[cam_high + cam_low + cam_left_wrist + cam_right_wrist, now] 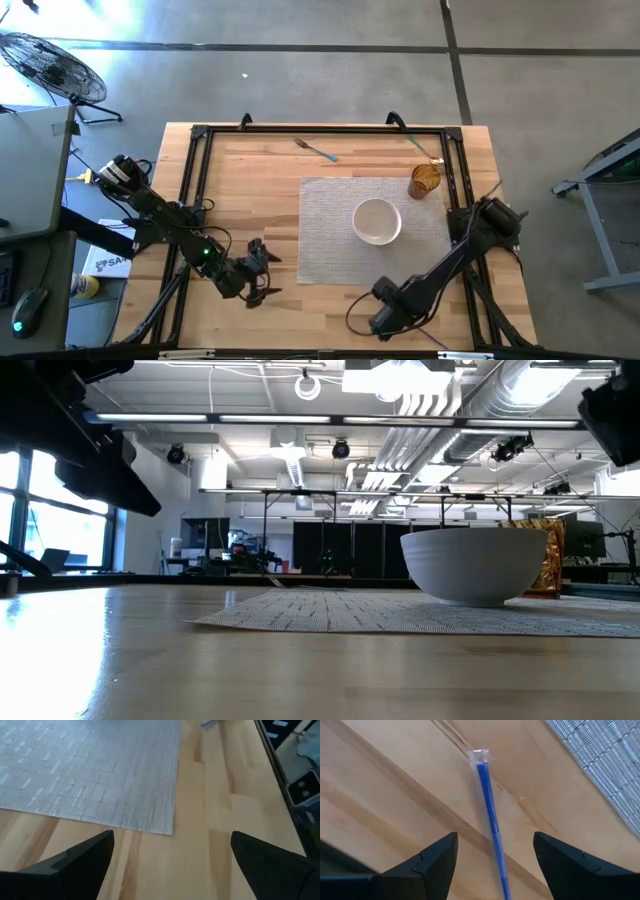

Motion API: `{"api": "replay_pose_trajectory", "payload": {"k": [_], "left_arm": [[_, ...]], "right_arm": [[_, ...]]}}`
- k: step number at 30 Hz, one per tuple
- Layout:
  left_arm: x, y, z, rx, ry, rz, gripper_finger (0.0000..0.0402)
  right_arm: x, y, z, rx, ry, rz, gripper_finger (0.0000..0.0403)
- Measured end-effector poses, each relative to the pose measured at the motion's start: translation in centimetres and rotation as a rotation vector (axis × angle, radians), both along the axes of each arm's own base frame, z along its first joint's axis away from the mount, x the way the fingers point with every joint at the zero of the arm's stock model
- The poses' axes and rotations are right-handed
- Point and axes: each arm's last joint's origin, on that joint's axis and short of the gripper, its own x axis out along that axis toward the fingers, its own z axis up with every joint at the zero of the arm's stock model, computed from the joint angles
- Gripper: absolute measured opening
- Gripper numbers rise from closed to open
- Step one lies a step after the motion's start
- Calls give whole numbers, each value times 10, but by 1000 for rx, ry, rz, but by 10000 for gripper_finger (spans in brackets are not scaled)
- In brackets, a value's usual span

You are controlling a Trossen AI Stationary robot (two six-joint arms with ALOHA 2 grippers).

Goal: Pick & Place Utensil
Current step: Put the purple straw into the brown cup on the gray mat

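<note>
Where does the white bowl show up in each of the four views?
High view: white bowl right of centre, on the grey placemat.
Low view: bowl right of centre, on the placemat.
Left wrist view: not in it; only placemat.
Right wrist view: not in it; placemat corner.
Shared landmark: the placemat.

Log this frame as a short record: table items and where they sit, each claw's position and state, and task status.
mat: grey placemat at the table's centre-right
bowl: white, upright on the mat
cup: amber, at the mat's far right corner
fork: on bare wood beyond the mat, untouched
straw: blue, in clear wrap, on the wood under the right claw
left claw: open, empty, low by the mat's near left edge
right claw: open, straddling the straw, not gripping
status: nothing picked up yet
</note>
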Motion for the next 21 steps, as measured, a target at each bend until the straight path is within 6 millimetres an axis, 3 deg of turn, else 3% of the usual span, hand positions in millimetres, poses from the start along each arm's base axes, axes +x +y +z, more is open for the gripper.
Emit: {"api": "replay_pose_trajectory", "payload": {"k": [9, 21], "left_arm": [[0, 0, 0, -5, 6, -9, 396], [0, 0, 0, -6, 5, -9, 396]], "right_arm": [[1, 3, -19, -56, 19, 63, 246], [2, 5, -20, -88, -32, 114, 120]]}}
